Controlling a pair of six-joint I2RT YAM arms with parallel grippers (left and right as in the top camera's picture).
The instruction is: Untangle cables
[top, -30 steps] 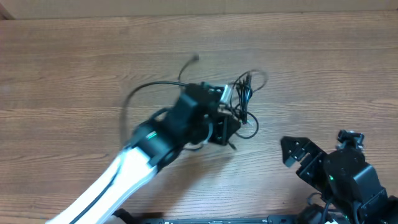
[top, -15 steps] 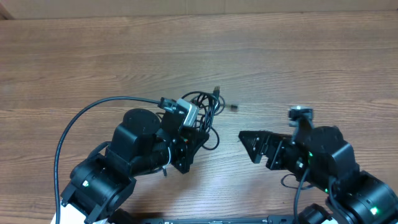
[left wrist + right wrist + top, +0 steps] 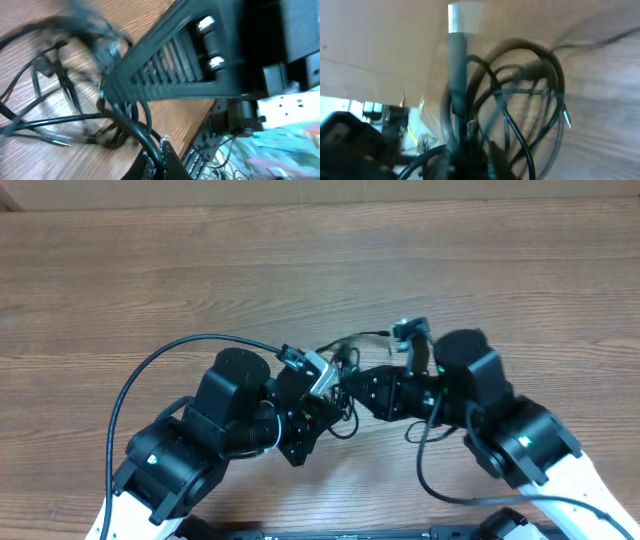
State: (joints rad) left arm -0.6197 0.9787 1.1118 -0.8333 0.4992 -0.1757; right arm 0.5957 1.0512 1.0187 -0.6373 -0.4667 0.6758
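Note:
The cables (image 3: 341, 353) are a small tangle of thin black cords lifted between my two grippers at the table's middle front. My left gripper (image 3: 335, 398) comes in from the lower left and is shut on a black cord (image 3: 131, 124) that runs between its fingertips (image 3: 156, 161). My right gripper (image 3: 358, 383) reaches in from the right, tips pointing left into the tangle. The right wrist view is blurred, showing loops of cord (image 3: 530, 85) fanning up from the right gripper's (image 3: 479, 159) closed jaws. One silver plug tip (image 3: 567, 117) hangs free.
The wooden table (image 3: 150, 270) stretches left, right and behind the tangle. The left arm's thick black supply cable (image 3: 160, 358) arcs over the table at the left. The right gripper's ribbed finger (image 3: 175, 65) crosses the left wrist view, close above the cords.
My right arm has swung left from the front right corner into the tangle and its jaws have closed there. My left gripper, still shut, has shifted slightly left with the cords.

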